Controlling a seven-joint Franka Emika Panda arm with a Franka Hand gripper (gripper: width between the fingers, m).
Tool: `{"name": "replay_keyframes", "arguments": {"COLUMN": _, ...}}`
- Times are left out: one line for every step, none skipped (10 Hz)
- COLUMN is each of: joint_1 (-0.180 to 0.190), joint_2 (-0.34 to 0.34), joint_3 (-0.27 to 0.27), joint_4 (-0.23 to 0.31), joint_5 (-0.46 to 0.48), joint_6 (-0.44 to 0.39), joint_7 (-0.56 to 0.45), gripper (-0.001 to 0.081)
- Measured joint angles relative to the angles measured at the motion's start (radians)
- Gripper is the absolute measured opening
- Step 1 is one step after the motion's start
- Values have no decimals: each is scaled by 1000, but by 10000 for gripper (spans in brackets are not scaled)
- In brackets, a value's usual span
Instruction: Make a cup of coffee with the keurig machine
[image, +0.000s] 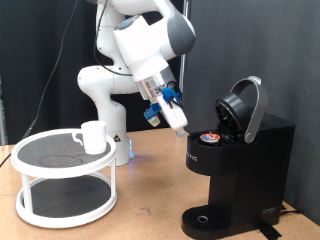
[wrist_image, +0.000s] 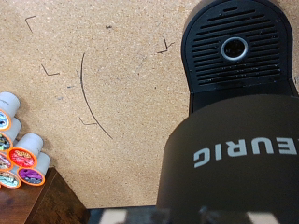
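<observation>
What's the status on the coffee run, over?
Gripper hovering beside the keurig machine, nothing seen held. Lid up, pod seated. Cup on the white rack, apart from machine. Nothing blocking.

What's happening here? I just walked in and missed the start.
A Panda arm is working at a Keurig machine. The machine's lid is open, and a pod sits in the top. The gripper hovers just beside the pod, on the exterior view's left of it. The cup stands on a white two-tier rack, not under the machine. Spare pods show in the wrist view.
</observation>
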Motion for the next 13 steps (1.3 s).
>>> {"name": "replay_keyframes", "arguments": {"joint_1": 0, "joint_2": 8, "joint_3": -1, "joint_4": 4, "joint_5": 15, "joint_6": 0, "joint_7": -24, "gripper": 0}}
{"name": "replay_keyframes", "arguments": {"joint_1": 0, "joint_2": 10, "joint_3": -2, "joint_4": 4, "joint_5": 58, "joint_6": -4, "joint_7": -75, "gripper": 0}}
{"name": "replay_keyframes", "arguments": {"joint_1": 0, "joint_2": 7, "joint_3": -5, "joint_4": 7, "joint_5": 138, "joint_6": -24, "joint_7": -155, "gripper": 0}}
{"name": "replay_keyframes", "arguments": {"joint_1": 0, "joint_2": -2, "joint_3": -13, "joint_4": 13, "joint_5": 234, "joint_6": -67, "joint_7": -247, "gripper": 0}}
{"name": "replay_keyframes", "arguments": {"joint_1": 0, "joint_2": -16, "joint_3": -21, "joint_4": 25, "joint_5": 323, "joint_6": -116, "joint_7": -327, "gripper": 0}}
{"name": "replay_keyframes", "arguments": {"joint_1": 1, "joint_2": -31, "joint_3": -22, "joint_4": 35, "joint_5": 392, "joint_6": -145, "joint_7": -379, "gripper": 0}}
{"name": "replay_keyframes", "arguments": {"joint_1": 6, "joint_2": -43, "joint_3": -19, "joint_4": 45, "joint_5": 442, "joint_6": -155, "joint_7": -405, "gripper": 0}}
{"name": "replay_keyframes", "arguments": {"joint_1": 12, "joint_2": -51, "joint_3": -12, "joint_4": 58, "joint_5": 469, "joint_6": -162, "joint_7": -411, "gripper": 0}}
{"name": "replay_keyframes", "arguments": {"joint_1": 19, "joint_2": -55, "joint_3": -3, "joint_4": 75, "joint_5": 477, "joint_6": -167, "joint_7": -408, "gripper": 0}}
{"name": "replay_keyframes", "arguments": {"joint_1": 25, "joint_2": -56, "joint_3": 8, "joint_4": 90, "joint_5": 477, "joint_6": -167, "joint_7": -402, "gripper": 0}}
{"name": "replay_keyframes", "arguments": {"joint_1": 31, "joint_2": -56, "joint_3": 23, "joint_4": 107, "joint_5": 477, "joint_6": -168, "joint_7": -399, "gripper": 0}}
{"name": "replay_keyframes", "arguments": {"joint_1": 38, "joint_2": -56, "joint_3": 40, "joint_4": 124, "joint_5": 476, "joint_6": -168, "joint_7": -391, "gripper": 0}}
{"name": "replay_keyframes", "arguments": {"joint_1": 46, "joint_2": -57, "joint_3": 57, "joint_4": 141, "joint_5": 473, "joint_6": -168, "joint_7": -378, "gripper": 0}}
